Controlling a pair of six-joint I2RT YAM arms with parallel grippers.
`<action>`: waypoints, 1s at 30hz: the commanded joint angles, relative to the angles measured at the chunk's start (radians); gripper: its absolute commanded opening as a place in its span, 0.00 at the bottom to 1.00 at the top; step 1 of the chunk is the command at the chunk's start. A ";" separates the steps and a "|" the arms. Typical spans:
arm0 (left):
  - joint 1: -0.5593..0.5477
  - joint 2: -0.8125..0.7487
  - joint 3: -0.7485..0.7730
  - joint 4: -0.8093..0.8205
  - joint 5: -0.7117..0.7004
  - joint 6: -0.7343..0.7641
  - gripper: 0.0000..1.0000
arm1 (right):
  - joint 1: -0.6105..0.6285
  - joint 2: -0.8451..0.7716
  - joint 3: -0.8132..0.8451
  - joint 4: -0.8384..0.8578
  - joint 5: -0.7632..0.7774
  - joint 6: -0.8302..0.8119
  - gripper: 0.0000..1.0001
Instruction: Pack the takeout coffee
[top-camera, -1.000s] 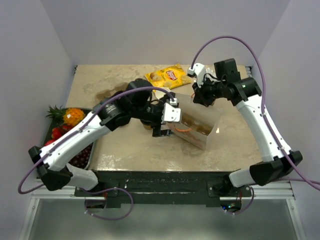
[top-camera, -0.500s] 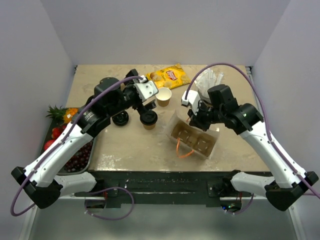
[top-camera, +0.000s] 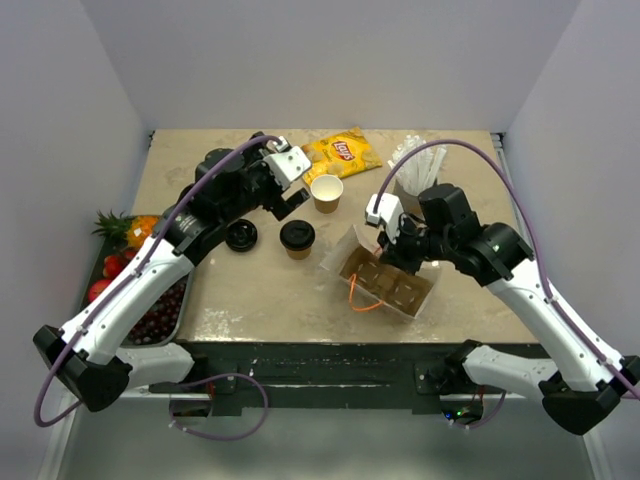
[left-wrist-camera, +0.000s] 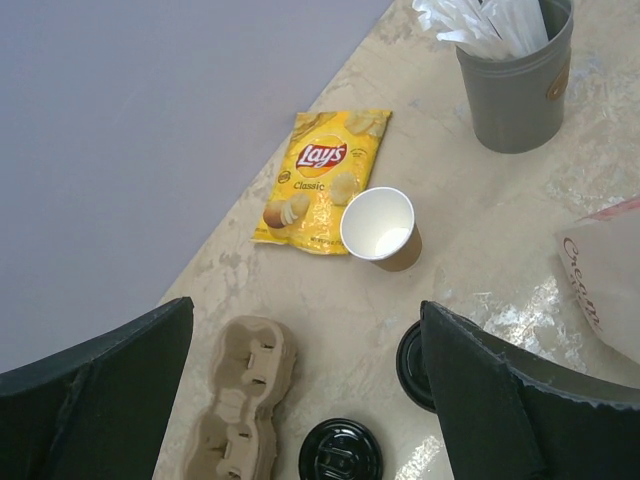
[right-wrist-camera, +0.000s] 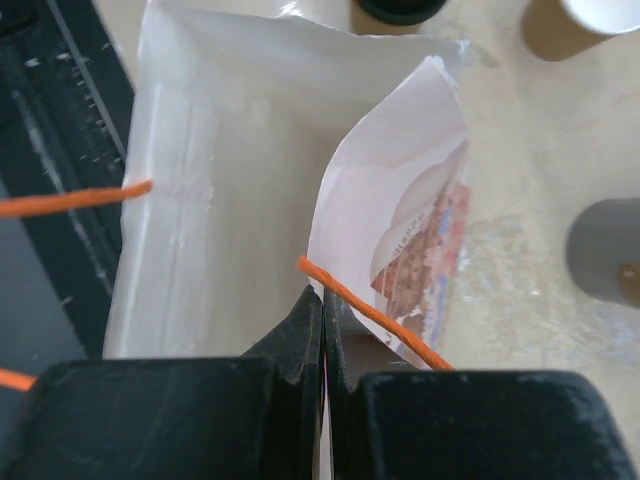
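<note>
We find the left hand (top-camera: 290, 202) released, its dark fingers (left-wrist-camera: 110, 390) spread wide above the far-left part of the worktop (top-camera: 260, 290), gripping nothing. Just beyond it stands the open kraft paper cup (top-camera: 326, 192), upright, white inside and without a lid. A second kraft cup (top-camera: 297, 236) stands nearer the arms with a black lid already on, and a loose black lid (top-camera: 240, 236) lies flat to its left. From the left wrist we also see a moulded-pulp carrier (left-wrist-camera: 240, 400) lying beside that loose lid; from above, the left arm hides it.

The right hand (top-camera: 392, 240) is clenched on the rim of a white paper bag (top-camera: 338, 252), the paper pinched between its fingers (right-wrist-camera: 300, 330) with an orange cord handle (right-wrist-camera: 370, 310) crossing just in front. The bag lies open on the right half of the worktop, and a brown two-well insert (top-camera: 385, 285) shows inside it.

The worktop is beige and marbled, glossy in patches. Pale lilac-grey walls (top-camera: 300, 60) close it in at the back and on both sides.

At the far edge lies a yellow Lay's Classic bag (top-camera: 340, 152), just behind the open cup. A grey cup of white wrapped straws (left-wrist-camera: 515, 85) stands to its right, and the right arm partly covers it from above. Off the left edge sits a dark tray (top-camera: 170, 312) of red fruit with a pineapple (top-camera: 130, 228)
</note>
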 joint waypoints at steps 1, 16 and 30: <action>0.007 0.036 0.029 0.069 -0.009 -0.033 1.00 | 0.002 0.044 0.127 0.116 0.170 -0.014 0.00; 0.021 0.037 -0.006 0.094 -0.028 -0.073 1.00 | 0.008 0.064 0.163 0.138 0.137 -0.119 0.00; 0.036 0.030 -0.020 0.088 0.003 -0.091 1.00 | 0.010 0.090 0.088 0.369 0.373 -0.337 0.00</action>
